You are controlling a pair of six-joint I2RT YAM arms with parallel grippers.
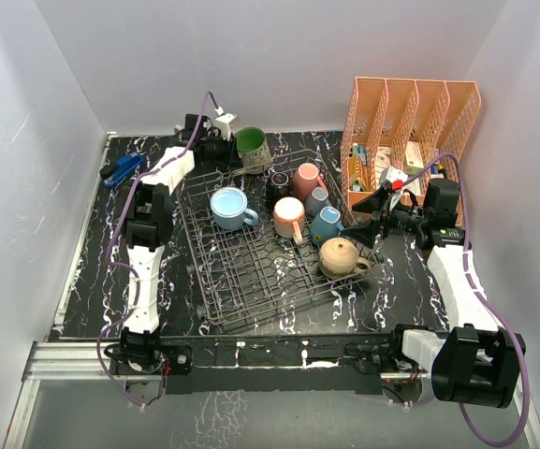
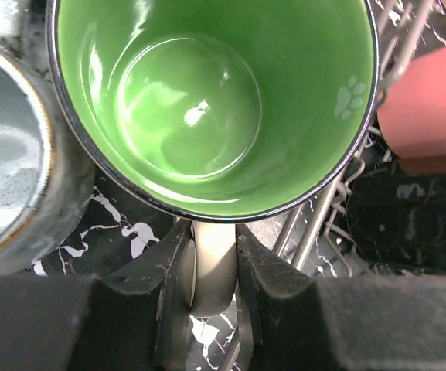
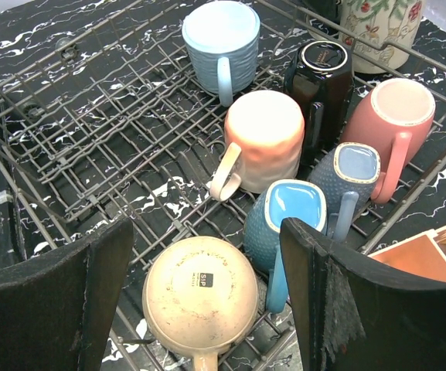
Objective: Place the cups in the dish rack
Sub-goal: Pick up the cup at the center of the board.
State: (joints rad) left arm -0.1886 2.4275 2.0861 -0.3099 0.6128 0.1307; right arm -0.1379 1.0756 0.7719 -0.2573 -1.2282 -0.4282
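Right gripper hangs with its jaws wide apart and nothing between them, above the near right part of the large dark wire dish rack. The rack lies on a black marble-patterned table. Just below the gripper, a squat tan ceramic mug sits upside down in the rack. Behind that, also bottom up, are a teal mug, a peach mug and, to the left, a light blue mug. Further back in the rack sit a grey-blue mug, a pink mug and a black mug. An orange mesh file organizer stands right of the rack, at the far right of the table. At the far left edge of the rack, the left gripper is clamped on the cream handle of an upright green-lined mug. Whether that mug stands in the rack or just outside cannot be told. A grey glazed mug sits just beside it.
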